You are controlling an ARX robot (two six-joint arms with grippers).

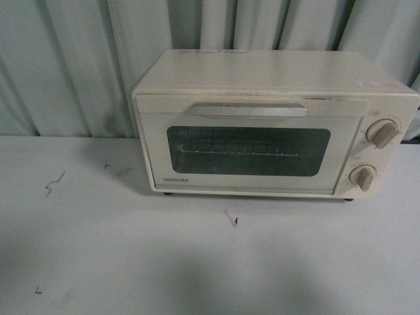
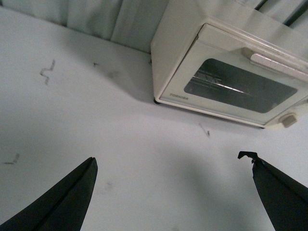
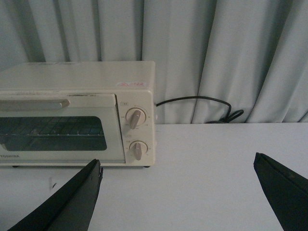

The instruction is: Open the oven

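The cream-white TOSHIBA oven (image 1: 262, 85) stands on the white table against the curtain, door shut. Its beige bar handle (image 1: 249, 109) runs along the top of the door, above the dark glass window (image 1: 248, 151) with the wire rack behind it. Two beige knobs (image 1: 382, 133) sit at its right. The oven also shows in the left wrist view (image 2: 178, 29) and the right wrist view (image 3: 82, 77). Neither arm shows in the front view. My left gripper (image 2: 171, 166) is open and empty over the table, short of the oven. My right gripper (image 3: 178, 168) is open and empty, to the oven's right.
A grey pleated curtain (image 1: 79, 59) hangs behind the table. The oven's black power cord (image 3: 211, 108) lies coiled behind it to the right. The white table (image 1: 131, 256) bears a few small dark marks and a bit of tape (image 1: 231, 218) in front of the oven.
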